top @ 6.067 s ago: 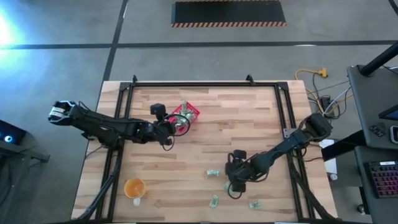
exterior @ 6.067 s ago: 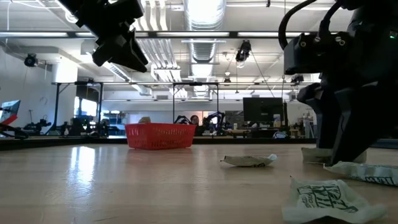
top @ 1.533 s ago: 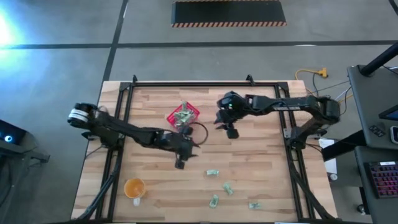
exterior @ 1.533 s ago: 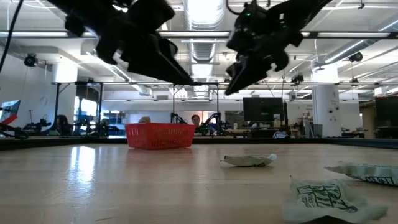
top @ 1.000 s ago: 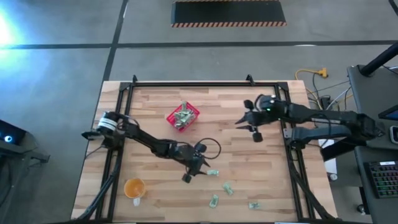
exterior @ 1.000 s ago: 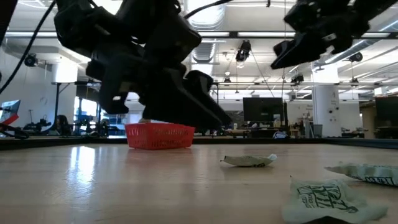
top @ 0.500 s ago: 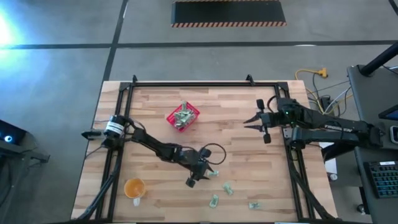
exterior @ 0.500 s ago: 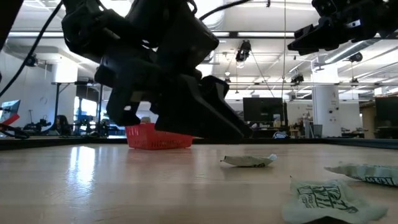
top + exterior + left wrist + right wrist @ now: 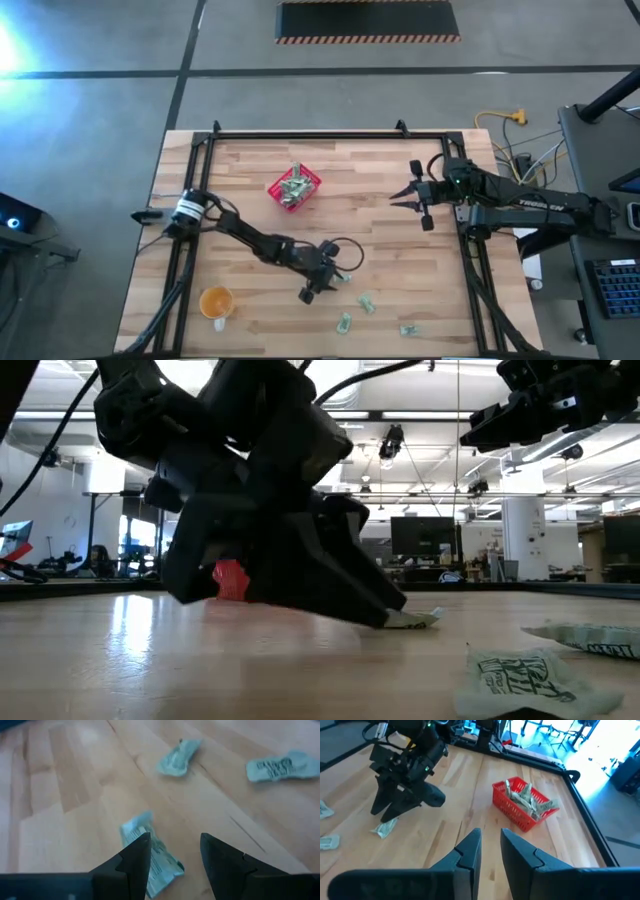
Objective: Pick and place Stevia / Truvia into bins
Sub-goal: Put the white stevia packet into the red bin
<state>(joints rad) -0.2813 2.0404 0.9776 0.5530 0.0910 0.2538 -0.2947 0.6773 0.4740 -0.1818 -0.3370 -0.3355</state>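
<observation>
My left gripper (image 9: 335, 276) stands open, low over the table's near middle, beside one pale green Stevia packet (image 9: 150, 857). That packet lies flat on the wood, and its end (image 9: 418, 618) shows past the fingers in the low view. The red basket (image 9: 294, 187) holds several packets at the far middle of the table. Other packets (image 9: 367, 302) (image 9: 344, 322) (image 9: 410, 329) lie loose near the front edge. My right gripper (image 9: 400, 196) hangs high near the right edge; in its wrist view the fingers (image 9: 490, 840) stand a little apart with nothing between them. My left gripper comes slanting down from the table's left. One finger (image 9: 141, 851) stands over the long edge of the packet (image 9: 131, 831), which lies flat on the wood. I cannot tell whether the finger touches it. The other finger (image 9: 216, 852) is over bare wood.
An orange cup (image 9: 216, 301) stands at the near left corner. A black frame (image 9: 330, 135) runs around the table's far and side edges. Bare wood lies between the basket and the loose packets. My left arm hides most of the basket (image 9: 230, 580) in the low view.
My left gripper has gone down and a little toward the table's right near corner, ending low beside the packet and covering the basket in the low view. My right gripper has drawn back toward the right edge. The packet that lay by my right gripper is gone from its place on the table.
</observation>
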